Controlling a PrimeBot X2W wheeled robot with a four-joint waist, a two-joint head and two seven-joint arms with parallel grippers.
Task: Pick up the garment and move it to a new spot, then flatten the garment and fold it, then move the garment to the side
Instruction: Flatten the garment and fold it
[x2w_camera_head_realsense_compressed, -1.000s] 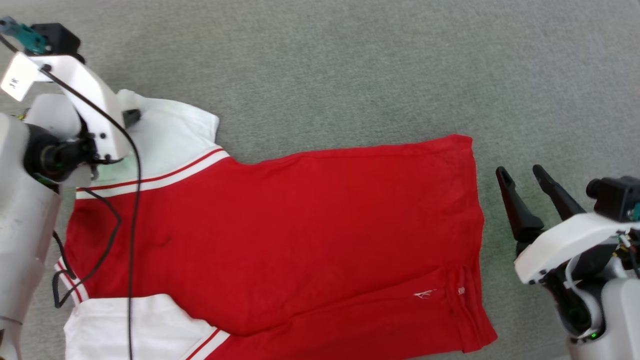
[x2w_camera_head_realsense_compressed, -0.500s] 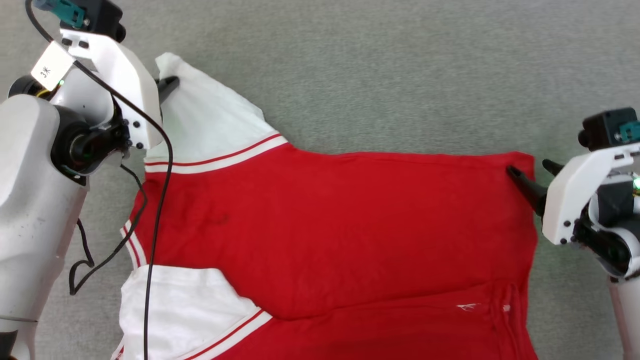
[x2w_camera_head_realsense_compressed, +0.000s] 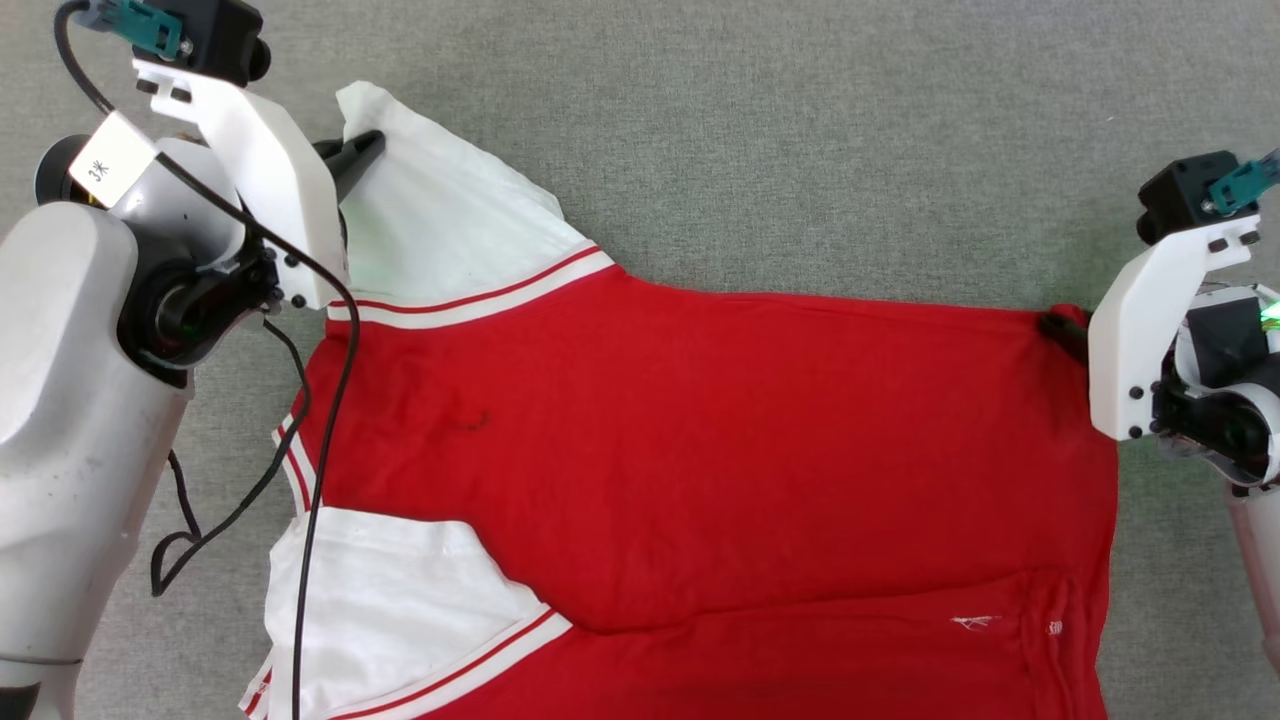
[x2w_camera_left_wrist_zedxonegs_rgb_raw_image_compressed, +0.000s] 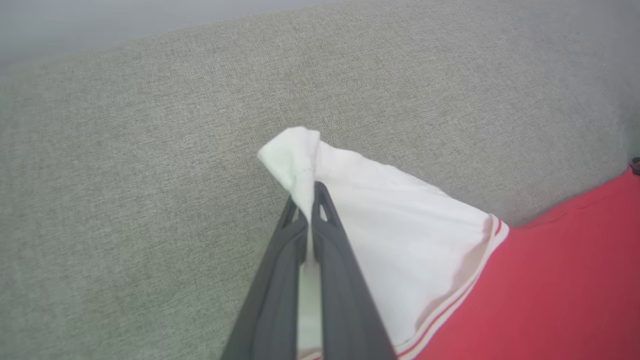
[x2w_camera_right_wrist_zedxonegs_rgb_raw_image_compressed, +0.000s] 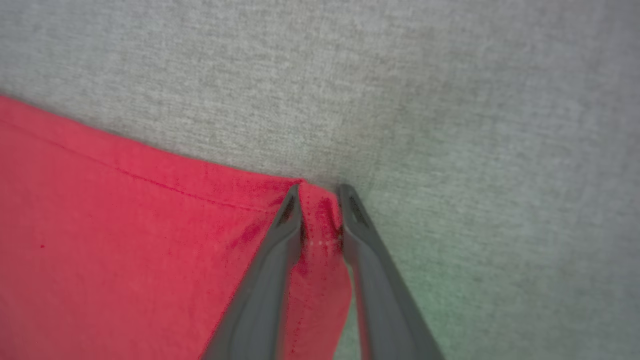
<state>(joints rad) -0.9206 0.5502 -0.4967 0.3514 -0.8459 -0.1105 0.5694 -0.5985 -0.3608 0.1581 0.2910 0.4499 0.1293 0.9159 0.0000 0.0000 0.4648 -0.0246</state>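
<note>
Left gripper (x2w_camera_left_wrist_zedxonegs_rgb_raw_image_compressed: 309, 192): yours is clenched on the garment (x2w_camera_head_realsense_compressed: 700, 450), at its white sleeve (x2w_camera_left_wrist_zedxonegs_rgb_raw_image_compressed: 400, 220).
Right gripper (x2w_camera_right_wrist_zedxonegs_rgb_raw_image_compressed: 320, 192): astride the red hem corner (x2w_camera_right_wrist_zedxonegs_rgb_raw_image_compressed: 320, 225); you can't tell if it is clamped.

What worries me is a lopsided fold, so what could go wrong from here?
1. The left tool pinches only the white sleeve tip of the garment; pulling might stretch the sleeve or slip off.
2. The right tool straddles the red hem corner with its fingers apart; a lift now could leave that corner behind.
3. The left arm's black cable hangs over the garment and may snag it.
</note>
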